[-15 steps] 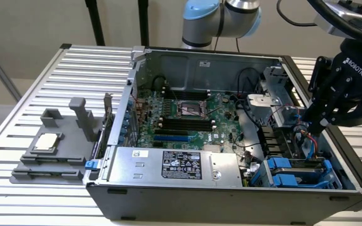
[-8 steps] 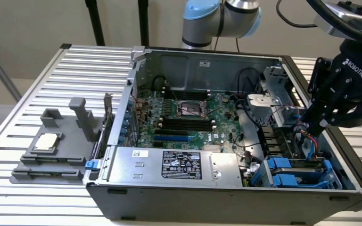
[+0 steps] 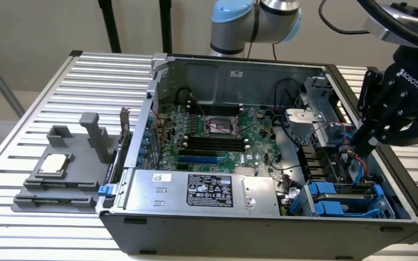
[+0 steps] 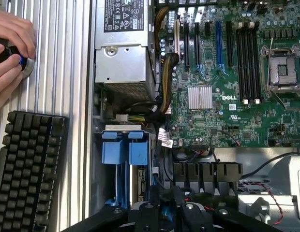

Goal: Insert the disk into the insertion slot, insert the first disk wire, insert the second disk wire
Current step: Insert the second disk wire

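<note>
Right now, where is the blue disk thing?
In the exterior view the disk sits at the computer case's lower right corner, right of the silver power supply, below the gripper.

Blue-framed disk [image 3: 337,198] seated in grey perforated insertion slot [image 3: 394,209].

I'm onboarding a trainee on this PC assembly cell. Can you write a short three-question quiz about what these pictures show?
1. True or false: the disk in its blue carrier sits beside the power supply.
2. The gripper hovers over which side of the computer case in the exterior view: A) left, B) right?
3. What lies on the ribbed table beside the case, below the person's hands in the wrist view?

Key: 1 true; 2 B; 3 a black keyboard.
</note>
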{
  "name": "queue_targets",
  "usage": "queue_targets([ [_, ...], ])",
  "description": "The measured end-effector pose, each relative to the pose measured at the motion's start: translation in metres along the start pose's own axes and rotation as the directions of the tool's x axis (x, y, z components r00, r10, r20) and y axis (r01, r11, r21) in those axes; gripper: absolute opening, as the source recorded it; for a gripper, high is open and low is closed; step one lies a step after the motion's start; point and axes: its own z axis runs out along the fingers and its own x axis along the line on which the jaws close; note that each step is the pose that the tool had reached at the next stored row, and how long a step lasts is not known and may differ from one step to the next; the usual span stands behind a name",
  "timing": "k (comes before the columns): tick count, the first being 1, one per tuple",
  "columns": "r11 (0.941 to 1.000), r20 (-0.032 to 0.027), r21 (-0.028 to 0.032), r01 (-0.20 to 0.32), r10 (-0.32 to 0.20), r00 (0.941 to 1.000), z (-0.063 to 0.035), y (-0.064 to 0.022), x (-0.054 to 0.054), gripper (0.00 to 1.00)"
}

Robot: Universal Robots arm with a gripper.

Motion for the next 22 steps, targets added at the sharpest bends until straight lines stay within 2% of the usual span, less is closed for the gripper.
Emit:
queue_targets([
  [4, 1.0000, -0.0178, -0.0017, -0.002, 0.002, 0.9998, 0.0017, -0.0012, -0.0002, 0.24],
  [10, 1.0000, -0.0340, -0.0026, -0.004, 0.004, 0.9994, 0.0055, -0.0030, -0.0006, 0.24],
  [11, 1.0000, -0.0363, -0.0029, -0.004, 0.004, 0.9993, 0.0061, -0.0032, -0.0006, 0.21],
  [12, 1.0000, -0.0382, -0.0031, -0.004, 0.004, 0.9993, 0.0065, -0.0035, -0.0007, 0.21],
  [13, 1.0000, -0.0396, -0.0034, -0.004, 0.004, 0.9992, 0.0068, -0.0037, -0.0007, 0.16],
  [16, 1.0000, -0.0434, -0.0050, -0.005, 0.004, 0.9990, 0.0071, -0.0044, -0.0007, 0.16],
  [22, 1.0000, -0.0437, -0.0063, -0.005, 0.004, 0.9990, 0.0076, -0.0043, -0.0006, 0.16],
])
